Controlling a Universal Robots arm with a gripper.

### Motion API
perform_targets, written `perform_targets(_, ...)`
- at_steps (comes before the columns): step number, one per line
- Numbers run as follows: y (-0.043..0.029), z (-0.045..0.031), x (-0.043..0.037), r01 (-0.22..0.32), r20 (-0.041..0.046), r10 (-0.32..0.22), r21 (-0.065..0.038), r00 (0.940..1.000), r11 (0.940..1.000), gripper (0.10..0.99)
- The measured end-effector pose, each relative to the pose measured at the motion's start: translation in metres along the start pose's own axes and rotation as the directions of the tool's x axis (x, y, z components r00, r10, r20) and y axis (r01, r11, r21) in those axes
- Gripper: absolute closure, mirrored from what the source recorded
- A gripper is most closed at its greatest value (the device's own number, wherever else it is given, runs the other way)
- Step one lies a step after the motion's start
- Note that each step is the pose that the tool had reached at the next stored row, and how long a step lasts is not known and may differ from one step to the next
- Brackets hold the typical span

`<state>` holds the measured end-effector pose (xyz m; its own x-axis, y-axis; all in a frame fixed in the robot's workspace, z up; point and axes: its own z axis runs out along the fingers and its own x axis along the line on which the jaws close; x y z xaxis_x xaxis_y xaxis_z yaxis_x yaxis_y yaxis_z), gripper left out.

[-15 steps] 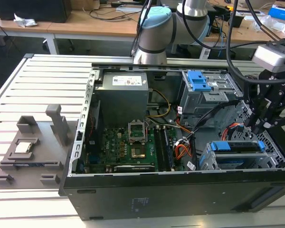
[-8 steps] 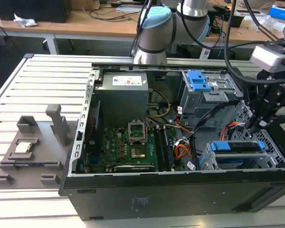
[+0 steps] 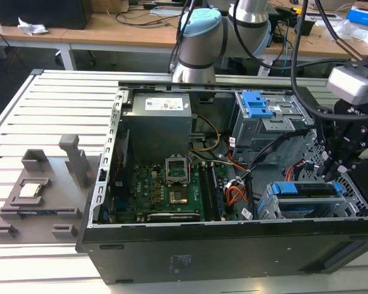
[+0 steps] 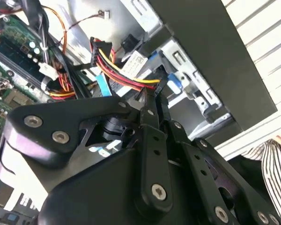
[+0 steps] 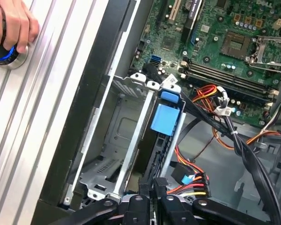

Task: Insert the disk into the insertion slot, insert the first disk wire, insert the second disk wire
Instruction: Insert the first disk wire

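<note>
One hand (image 3: 333,171) points straight down, its fingers pressed together and pinching a disk wire (image 4: 126,76) at its black end. Just below the hand, the disk (image 3: 306,188) sits inside the insertion slot (image 3: 273,209).

We see a pale slatted metal table (image 3: 30,116) spreading over the left and lower parts of the exterior view, with grey plastic fixtures (image 3: 40,190) standing on it at the middle left. Along the top edge runs a wooden workbench (image 3: 110,33) on white legs (image 3: 66,56). It carries a black box (image 3: 43,12) and crumpled white paper (image 3: 32,27) in the upper left, loose cables (image 3: 141,18) near the middle and a blue box (image 3: 363,17) in the upper right. The light is bright and even.
</note>
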<state>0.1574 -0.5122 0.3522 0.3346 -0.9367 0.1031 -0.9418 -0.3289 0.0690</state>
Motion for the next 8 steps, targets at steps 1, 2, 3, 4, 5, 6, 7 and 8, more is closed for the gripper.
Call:
perform_targets(1, 0.0053, 0.0002, -0.0016, 0.0, 0.0, 0.0, 0.0, 1.0, 1.0, 0.925)
perform_targets(2, 0.011, 0.001, -0.0034, 0.0, 0.0017, 0.0, 0.001, 1.0, 1.0, 0.925)
perform_targets(3, 0.0114, 0.0015, -0.0035, -0.003, 0.0089, 0.003, 0.003, 1.0, 1.0, 0.925)
perform_targets(4, 0.0114, 0.0018, -0.0036, -0.02, 0.0242, 0.02, 0.006, 0.9995, 0.9998, 0.925)
perform_targets(5, 0.0114, 0.002, -0.0036, -0.036, 0.0331, 0.036, 0.007, 0.9988, 0.9993, 0.925)
perform_targets(6, 0.0114, 0.0022, -0.0036, -0.049, 0.0404, 0.049, 0.007, 0.998, 0.9988, 0.925)
perform_targets(7, 0.0114, 0.0024, -0.0037, -0.059, 0.0449, 0.058, 0.007, 0.9973, 0.9983, 0.925)
perform_targets(8, 0.0113, 0.0028, -0.0037, -0.076, 0.0486, 0.076, 0.006, 0.9959, 0.9971, 0.925)
